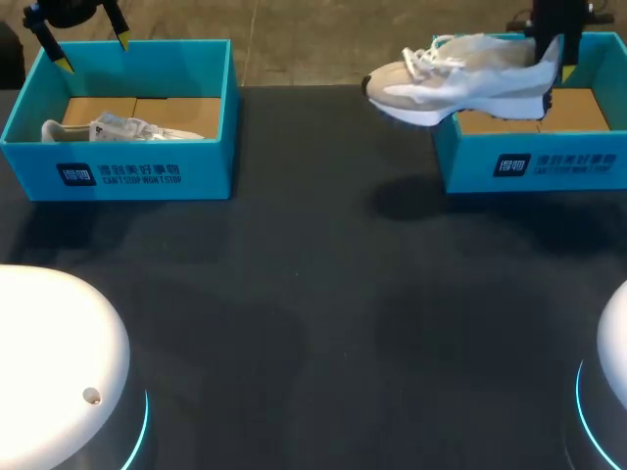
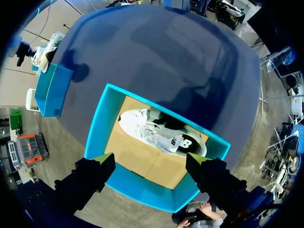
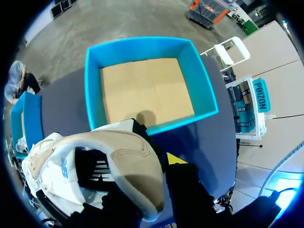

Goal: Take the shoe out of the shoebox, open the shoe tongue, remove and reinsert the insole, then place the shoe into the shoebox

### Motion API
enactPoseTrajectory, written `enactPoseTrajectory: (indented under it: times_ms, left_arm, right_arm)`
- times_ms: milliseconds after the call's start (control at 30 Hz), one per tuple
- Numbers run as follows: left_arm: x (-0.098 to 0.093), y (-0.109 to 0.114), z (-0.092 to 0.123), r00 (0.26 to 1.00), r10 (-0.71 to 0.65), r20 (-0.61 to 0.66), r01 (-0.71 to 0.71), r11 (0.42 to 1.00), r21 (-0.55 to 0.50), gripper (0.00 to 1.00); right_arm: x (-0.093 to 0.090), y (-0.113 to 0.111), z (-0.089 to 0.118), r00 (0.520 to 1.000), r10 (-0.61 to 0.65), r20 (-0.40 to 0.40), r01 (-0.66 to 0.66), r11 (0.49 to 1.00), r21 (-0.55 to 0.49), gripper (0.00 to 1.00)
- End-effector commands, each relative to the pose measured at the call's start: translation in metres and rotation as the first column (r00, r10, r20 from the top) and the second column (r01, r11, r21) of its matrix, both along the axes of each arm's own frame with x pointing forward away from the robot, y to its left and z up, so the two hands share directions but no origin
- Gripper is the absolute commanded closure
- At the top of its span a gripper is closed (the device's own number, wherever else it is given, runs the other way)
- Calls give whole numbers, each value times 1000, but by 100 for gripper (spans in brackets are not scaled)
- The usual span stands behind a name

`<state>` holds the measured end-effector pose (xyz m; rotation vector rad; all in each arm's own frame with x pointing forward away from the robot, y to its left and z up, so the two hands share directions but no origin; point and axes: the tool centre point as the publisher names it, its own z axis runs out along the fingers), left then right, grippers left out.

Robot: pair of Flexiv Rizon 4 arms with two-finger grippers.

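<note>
Right gripper: clamped on the heel of the held shoe.
Held shoe: carried in the air, sole down, above the left wall of the right shoebox; the toe is extended past that wall over the table.
Right shoebox: set at the table's far right; its brown cardboard floor is exposed.
Left gripper: fingers are spread apart with nothing gripped; positioned above the far wall of the left shoebox.
Left shoebox: set at the table's far left.
Second shoe: laid inside the left shoebox, along its near wall.
</note>
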<state>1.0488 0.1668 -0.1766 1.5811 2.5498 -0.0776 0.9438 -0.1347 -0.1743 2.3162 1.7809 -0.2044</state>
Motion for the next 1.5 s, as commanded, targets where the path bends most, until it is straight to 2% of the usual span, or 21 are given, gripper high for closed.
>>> enactPoseTrajectory:
  times_ms: [33, 333, 400, 433, 533, 1033, 1333, 1433, 1500]
  left_arm:
    - [0, 0, 0, 1000, 0, 0, 0, 1000, 2, 0]
    - [0, 0, 0, 1000, 0, 0, 0, 1000, 2, 0]
    - [0, 0, 0, 1000, 0, 0, 0, 1000, 2, 0]
    - [0, 0, 0, 1000, 0, 0, 0, 1000, 2, 0]
    - [0, 0, 0, 1000, 0, 0, 0, 1000, 2, 0]
    - [0, 0, 0, 1000, 0, 0, 0, 1000, 2, 0]
    - [0, 0, 0, 1000, 0, 0, 0, 1000, 2, 0]
    - [0, 0, 0, 1000, 0, 0, 0, 1000, 2, 0]
    - [0, 0, 0, 1000, 0, 0, 0, 1000, 2, 0]
  right_arm:
    - [-20, 14, 0, 999, 5, 50, -4, 1000, -13, 100]
    - [-44, 44, -11, 999, -39, 26, 41, 998, -51, 100]
    - [-48, 50, -12, 998, -60, 30, 62, 997, -55, 100]
    - [-50, 53, -13, 993, -102, 64, 109, 989, -99, 100]
    - [-56, 60, -15, 994, -97, 45, 100, 994, -49, 100]
    - [-91, 94, -40, 997, -74, -5, 74, 997, -33, 100]
    - [-115, 117, -35, 999, -53, 13, 53, 998, -19, 100]
    - [-125, 125, -37, 998, -65, 16, 66, 997, -43, 100]
    - [-131, 127, -41, 997, -77, 11, 78, 997, -24, 100]
